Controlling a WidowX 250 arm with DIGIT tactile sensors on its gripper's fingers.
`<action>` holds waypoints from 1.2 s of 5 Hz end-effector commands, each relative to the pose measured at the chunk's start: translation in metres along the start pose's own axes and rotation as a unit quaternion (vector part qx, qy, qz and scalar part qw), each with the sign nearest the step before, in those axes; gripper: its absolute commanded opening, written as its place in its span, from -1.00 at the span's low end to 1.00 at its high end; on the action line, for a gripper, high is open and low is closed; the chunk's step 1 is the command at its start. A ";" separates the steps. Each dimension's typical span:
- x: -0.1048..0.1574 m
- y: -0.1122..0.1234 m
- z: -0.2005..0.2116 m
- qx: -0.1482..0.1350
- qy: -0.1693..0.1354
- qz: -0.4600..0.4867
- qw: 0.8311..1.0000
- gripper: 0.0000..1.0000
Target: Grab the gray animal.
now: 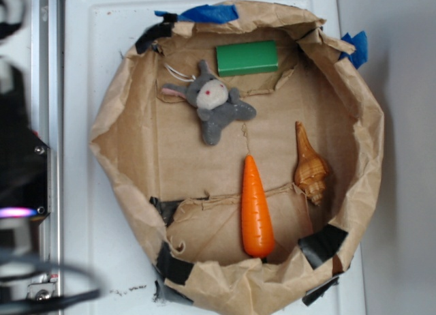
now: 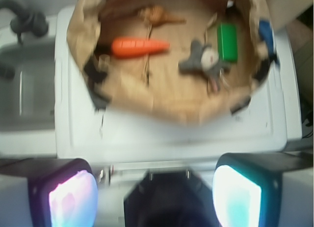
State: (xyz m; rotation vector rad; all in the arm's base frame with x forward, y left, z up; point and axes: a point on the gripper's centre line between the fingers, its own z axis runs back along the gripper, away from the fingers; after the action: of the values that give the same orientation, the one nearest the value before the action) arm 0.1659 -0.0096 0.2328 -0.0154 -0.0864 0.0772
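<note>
The small gray plush animal (image 1: 216, 105) is seen lying beside the green rectangular block (image 1: 247, 58). The gripper (image 2: 154, 195) is held with jaws spread wide, nothing between them.

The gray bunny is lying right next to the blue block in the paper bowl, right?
Almost. The block beside the gray bunny is green, not blue; the exterior view shows it clearly. The only blue there is tape on the paper bowl's rim.

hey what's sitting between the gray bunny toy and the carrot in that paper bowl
Nothing: in the exterior view, only bare brown paper lies between the gray animal and the carrot.
</note>
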 end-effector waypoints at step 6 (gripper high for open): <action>0.037 0.013 -0.010 -0.090 -0.132 -0.270 0.949 1.00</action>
State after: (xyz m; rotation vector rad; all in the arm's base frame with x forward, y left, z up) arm 0.2015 0.0052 0.2179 -0.1745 -0.3374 -0.4971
